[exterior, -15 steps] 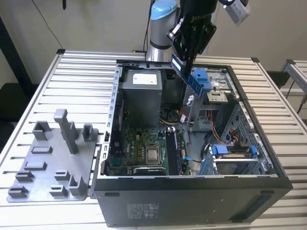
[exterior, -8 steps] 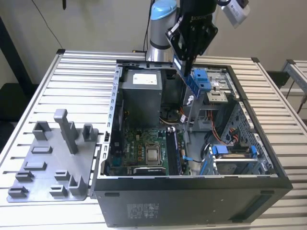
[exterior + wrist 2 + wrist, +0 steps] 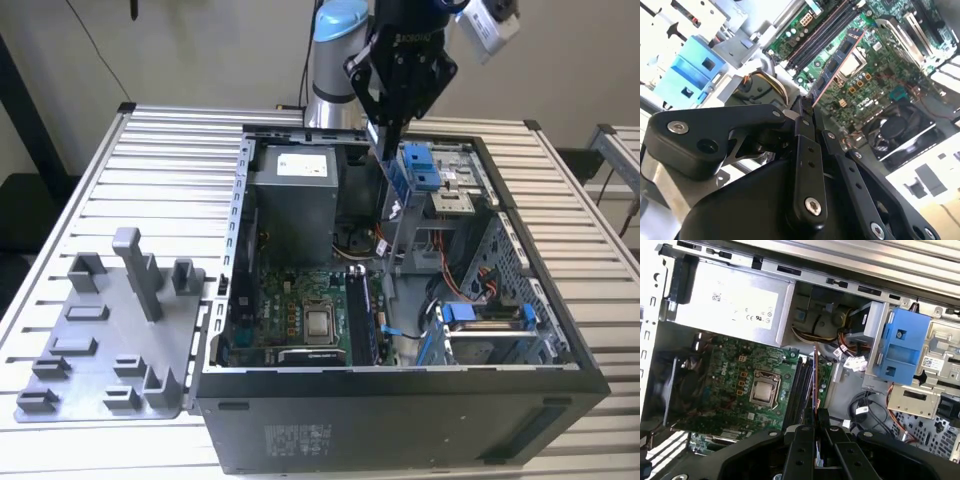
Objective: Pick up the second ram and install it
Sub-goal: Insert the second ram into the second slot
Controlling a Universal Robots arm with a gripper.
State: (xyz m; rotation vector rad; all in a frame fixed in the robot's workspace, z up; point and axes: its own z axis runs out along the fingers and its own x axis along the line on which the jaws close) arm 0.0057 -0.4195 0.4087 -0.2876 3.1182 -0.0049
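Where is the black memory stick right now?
In the second wrist view, the second ram is pinched near its middle by the hand, held above the green motherboard, near the memory slots.

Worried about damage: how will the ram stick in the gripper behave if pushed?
The second ram looks like a thin, flat board, so it is probably stiff but fragile if bent. Clamped near its middle by the gripper, it may pivot if pushed off-line.

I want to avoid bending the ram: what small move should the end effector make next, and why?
Probably lower the ram slowly and straight. The end effector is shut on it, and it hangs above the slots, roughly parallel to them and apart from them.
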